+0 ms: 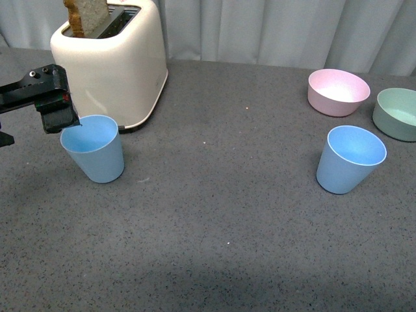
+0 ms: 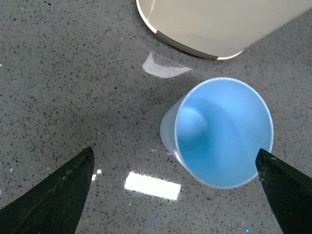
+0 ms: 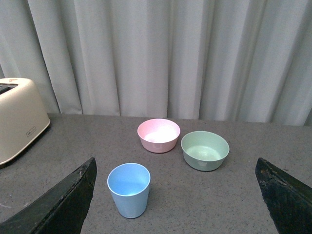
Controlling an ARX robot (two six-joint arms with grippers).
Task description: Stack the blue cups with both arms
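Observation:
Two light blue cups stand upright on the grey table. One blue cup [image 1: 94,148] is at the left, in front of the toaster; it also shows in the left wrist view [image 2: 222,131]. My left gripper [image 1: 55,110] is open, above and just left of that cup's rim; in its wrist view the gripper [image 2: 175,195] has its jaws wide apart, with the cup near one fingertip [image 2: 285,187]. The other blue cup [image 1: 350,159] stands at the right and shows in the right wrist view [image 3: 128,189]. My right gripper [image 3: 175,195] is open, back from that cup, and out of the front view.
A cream toaster [image 1: 110,58] with a slice of bread stands at the back left, close behind the left cup. A pink bowl [image 1: 338,91] and a green bowl [image 1: 398,114] sit at the back right, behind the right cup. Grey curtains hang behind the table.

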